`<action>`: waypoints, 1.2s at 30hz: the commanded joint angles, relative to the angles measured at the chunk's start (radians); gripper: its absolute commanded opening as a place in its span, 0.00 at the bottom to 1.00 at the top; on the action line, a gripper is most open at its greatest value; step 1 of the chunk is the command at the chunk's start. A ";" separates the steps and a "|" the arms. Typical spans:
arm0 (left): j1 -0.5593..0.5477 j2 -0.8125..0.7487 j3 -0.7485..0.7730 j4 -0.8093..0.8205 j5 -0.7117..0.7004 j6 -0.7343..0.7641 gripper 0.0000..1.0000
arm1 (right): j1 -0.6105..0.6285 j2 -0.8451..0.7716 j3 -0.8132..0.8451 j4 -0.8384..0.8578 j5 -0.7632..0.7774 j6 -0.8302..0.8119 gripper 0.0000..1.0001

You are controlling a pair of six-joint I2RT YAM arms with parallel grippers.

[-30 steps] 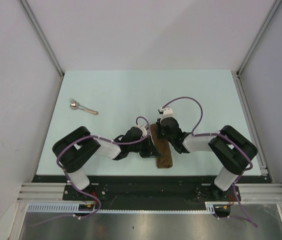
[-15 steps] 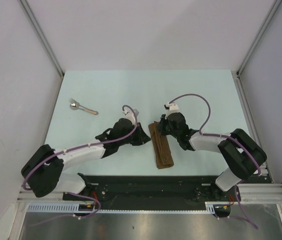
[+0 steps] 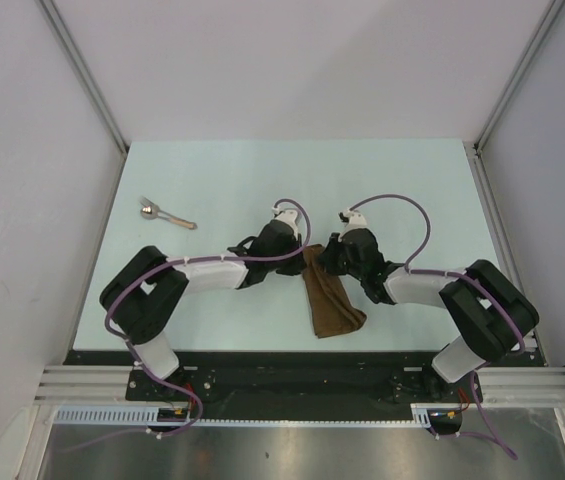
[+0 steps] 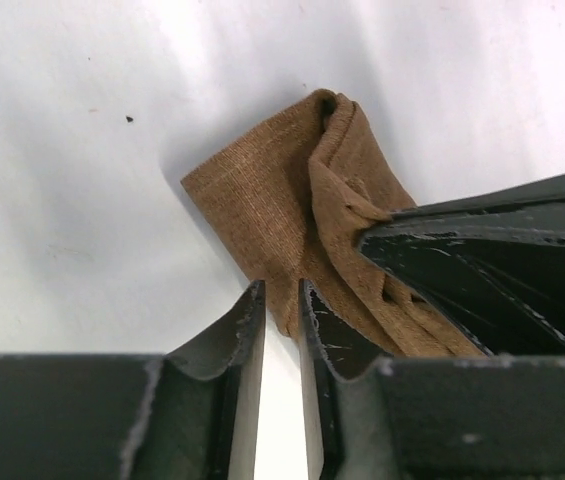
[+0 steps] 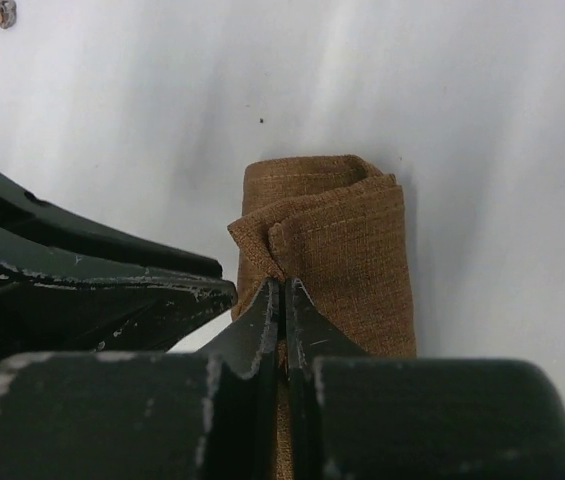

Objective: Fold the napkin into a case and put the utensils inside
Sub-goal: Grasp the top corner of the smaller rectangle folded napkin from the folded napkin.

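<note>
Brown case, creased, far end bunched. Only the wrist views show grips: right hand pinches a fold, left hand narrow about its edge. Top view: utensils far left.

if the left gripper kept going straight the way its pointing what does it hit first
The napkin, almost at once: its near edge sits right at the tips of the left gripper, whose jaws are slightly apart. The right gripper, shut on the napkin, is off to one side.
</note>
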 commanded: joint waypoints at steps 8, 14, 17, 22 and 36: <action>-0.012 0.085 0.111 0.020 -0.057 0.084 0.34 | -0.010 -0.036 -0.012 0.025 0.001 0.034 0.00; -0.016 0.112 0.134 -0.008 -0.051 0.078 0.37 | -0.011 -0.039 -0.014 0.028 0.002 0.037 0.00; -0.019 0.127 0.145 -0.023 -0.062 0.079 0.37 | -0.013 -0.041 -0.014 0.030 0.002 0.039 0.00; -0.018 0.138 0.157 -0.034 -0.082 0.081 0.28 | -0.010 -0.043 -0.012 0.017 0.011 0.042 0.00; 0.030 0.075 0.131 0.021 0.023 0.021 0.00 | 0.039 -0.015 -0.023 -0.001 0.031 0.092 0.00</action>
